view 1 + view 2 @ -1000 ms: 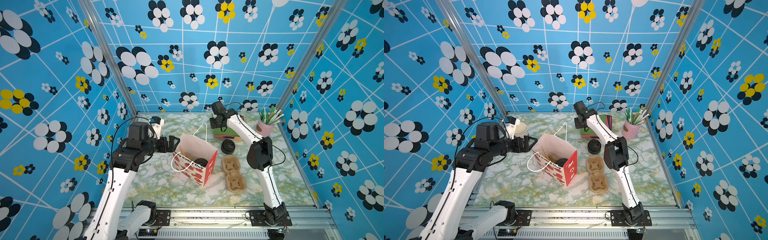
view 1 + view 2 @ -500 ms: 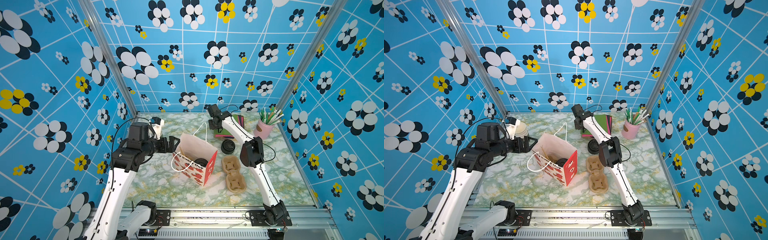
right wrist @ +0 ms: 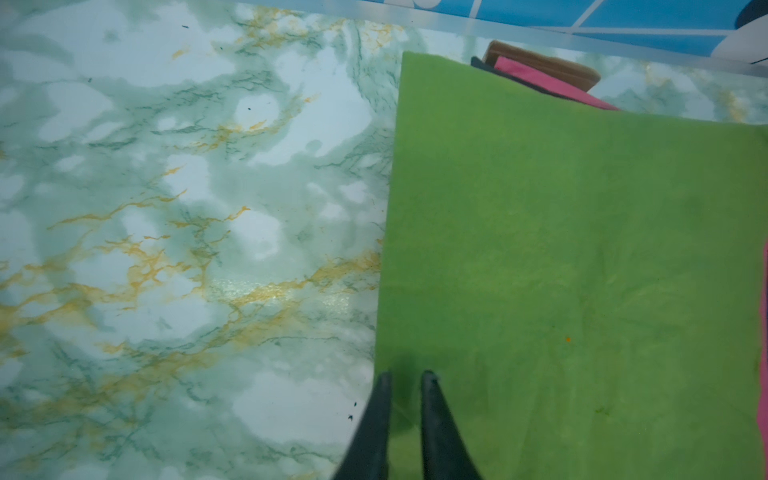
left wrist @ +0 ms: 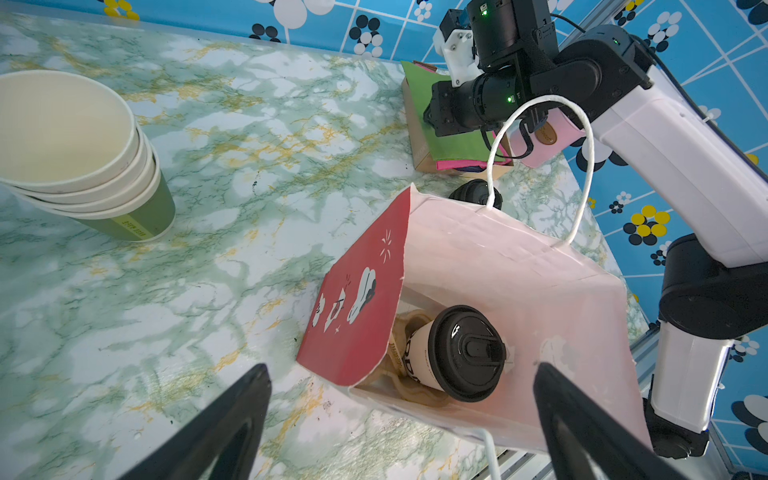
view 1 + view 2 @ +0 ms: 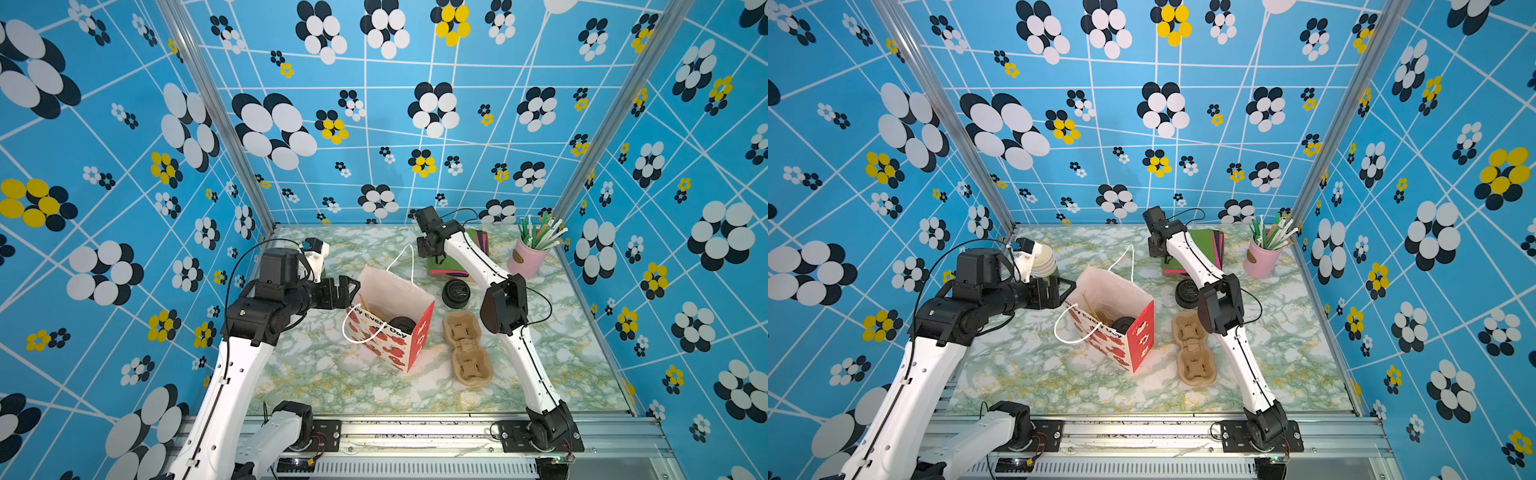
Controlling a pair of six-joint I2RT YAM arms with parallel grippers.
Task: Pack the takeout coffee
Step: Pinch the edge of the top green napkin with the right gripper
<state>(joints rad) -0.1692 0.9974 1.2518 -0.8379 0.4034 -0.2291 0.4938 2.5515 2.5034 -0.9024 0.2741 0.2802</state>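
Observation:
The takeout coffee (image 4: 457, 353), a white cup with a black sip lid, lies tilted inside the open pink-and-red paper bag (image 4: 498, 266); in both top views only its lid (image 5: 402, 324) (image 5: 1123, 323) shows. My left gripper (image 4: 400, 370) (image 5: 351, 291) is open and empty, level with the bag's left rim, one finger on each side of the bag's near corner. At the back, my right gripper (image 3: 406, 376) (image 5: 435, 261) points down onto the edge of the top green napkin (image 3: 573, 270). Its fingers are slightly apart, with the green paper flat beneath them.
A nested stack of cream-and-green cups (image 4: 83, 158) (image 5: 1044, 259) stands behind my left wrist. A stack of black lids (image 5: 456, 293), a cardboard cup carrier (image 5: 467, 349) and a pink pot of straws (image 5: 530, 253) sit right of the bag. The napkin pile (image 5: 478, 241) lies at the back.
My right arm has swung a little to the left over the napkin pile and its fingers have drawn together above the green napkin's edge. My left arm and the bag have not moved.

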